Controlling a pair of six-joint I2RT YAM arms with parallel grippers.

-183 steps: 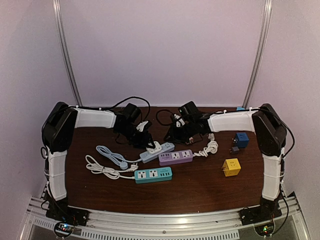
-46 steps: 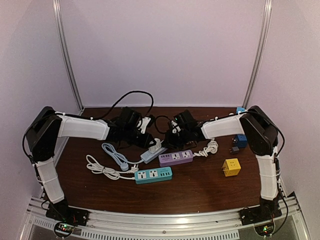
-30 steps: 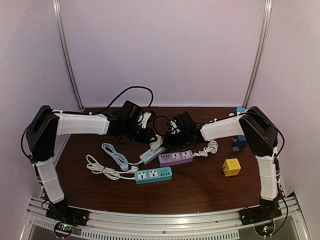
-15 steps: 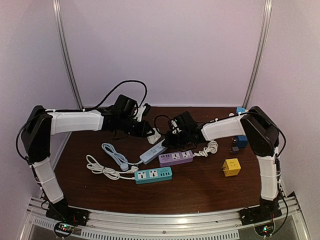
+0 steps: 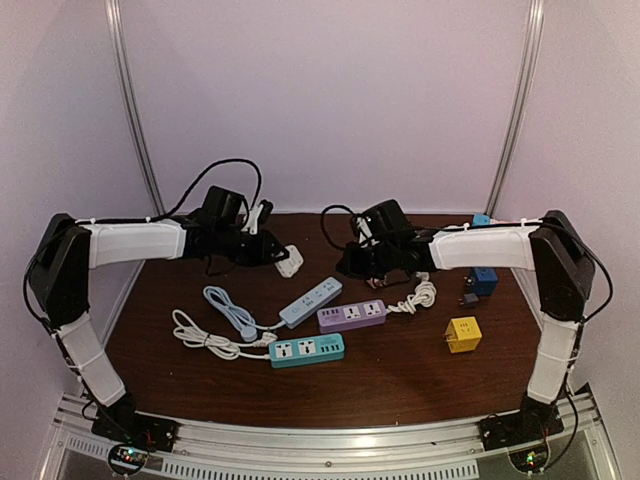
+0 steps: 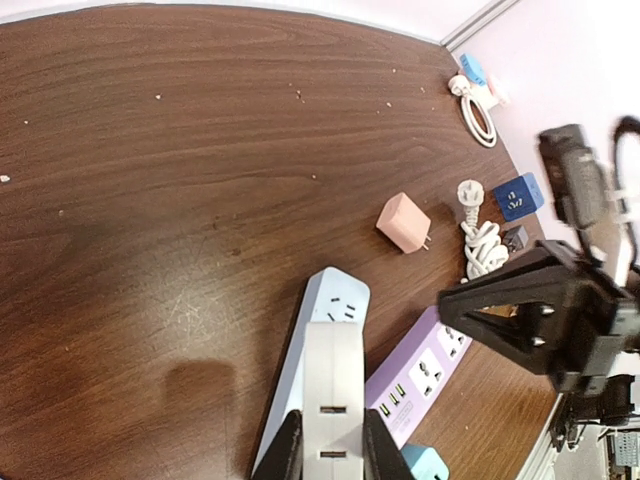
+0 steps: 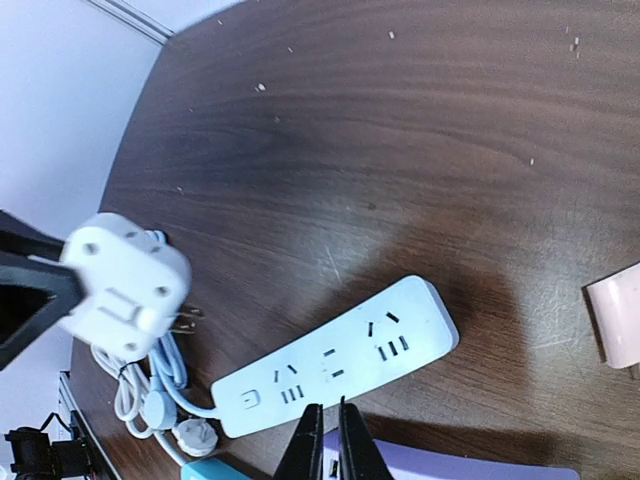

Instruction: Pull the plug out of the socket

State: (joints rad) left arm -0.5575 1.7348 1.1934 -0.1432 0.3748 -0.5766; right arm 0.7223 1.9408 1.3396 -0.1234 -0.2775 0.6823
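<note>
Looking from the top, we see the left gripper (image 5: 272, 256) clamped on the white plug (image 5: 289, 262), up and left of the light blue socket strip (image 5: 310, 302), apart from it. In the left wrist view, the plug sits between both fingers. In the right wrist view, the right gripper (image 7: 327, 440) has its fingers together at the bottom.

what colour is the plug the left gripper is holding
White. The plug held in the left gripper shows best in the right wrist view.
</note>
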